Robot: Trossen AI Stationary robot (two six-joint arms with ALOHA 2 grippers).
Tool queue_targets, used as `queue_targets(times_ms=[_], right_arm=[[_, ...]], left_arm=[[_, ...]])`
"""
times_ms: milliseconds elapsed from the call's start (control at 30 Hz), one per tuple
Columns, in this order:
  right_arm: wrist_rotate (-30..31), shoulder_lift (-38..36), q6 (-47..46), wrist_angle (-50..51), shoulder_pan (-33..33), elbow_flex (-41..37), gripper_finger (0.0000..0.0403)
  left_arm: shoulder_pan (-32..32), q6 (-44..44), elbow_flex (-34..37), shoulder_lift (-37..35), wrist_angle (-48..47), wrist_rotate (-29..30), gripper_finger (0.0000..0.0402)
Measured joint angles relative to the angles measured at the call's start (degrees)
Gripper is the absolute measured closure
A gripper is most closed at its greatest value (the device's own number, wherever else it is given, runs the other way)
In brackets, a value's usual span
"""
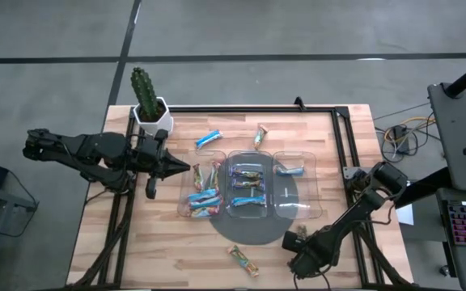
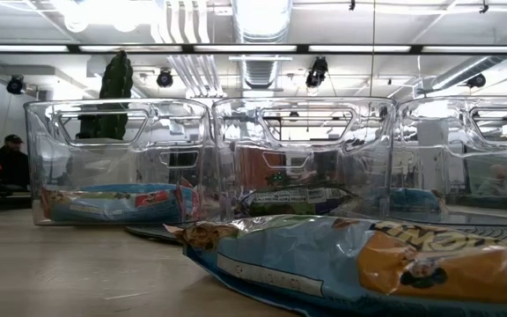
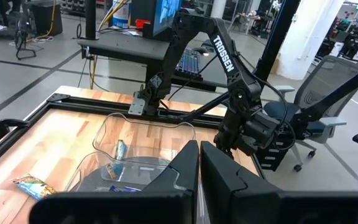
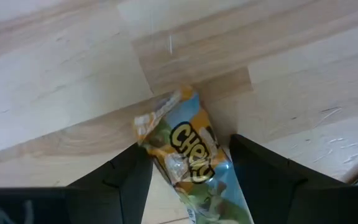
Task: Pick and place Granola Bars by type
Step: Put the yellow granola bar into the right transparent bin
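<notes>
A wrapped granola bar (image 4: 188, 165) lies flat on the near edge of the table (image 1: 136, 242), between the right gripper's (image 4: 188, 177) part-open fingers, apparently lined up for pickup. The left gripper (image 1: 186, 169), fingers shut and empty, waits left of the clear tray (image 1: 310, 212) holding sorted bars.

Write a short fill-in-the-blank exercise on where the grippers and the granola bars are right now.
1. The right gripper, fingers open, straddles a bar lying on the bare ____.
2. The left gripper is ____, holding nothing.
3. The clear tray has ____ compartments.
4. A potted ____ stands at the table's far left corner.

Missing words: table; shut; three; cactus
</notes>
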State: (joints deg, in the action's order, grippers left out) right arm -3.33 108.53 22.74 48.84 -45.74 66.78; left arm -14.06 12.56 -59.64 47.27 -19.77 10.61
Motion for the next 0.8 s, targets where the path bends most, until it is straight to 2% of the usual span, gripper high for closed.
queue_targets(times_ms=[233, 600, 800], right_arm=[[0.3, 0.0, 0.2, -0.3, 0.0, -0.4, 0.0213], [0.9, 0.0, -0.5, -1.1, 0.1, 0.4, 0.0344], [-0.2, 0.0, -3.3, 2.1, -0.1, 5.0, 0.0366]], left_arm=[[0.0, 0.0, 0.0, 0.0, 0.0, 0.0, 0.0401], [0.0, 1.2, 0.0, 0.0, 0.0, 0.0, 0.0401], [0.0, 1.4, 0.0, 0.0, 0.0, 0.0, 0.0401]])
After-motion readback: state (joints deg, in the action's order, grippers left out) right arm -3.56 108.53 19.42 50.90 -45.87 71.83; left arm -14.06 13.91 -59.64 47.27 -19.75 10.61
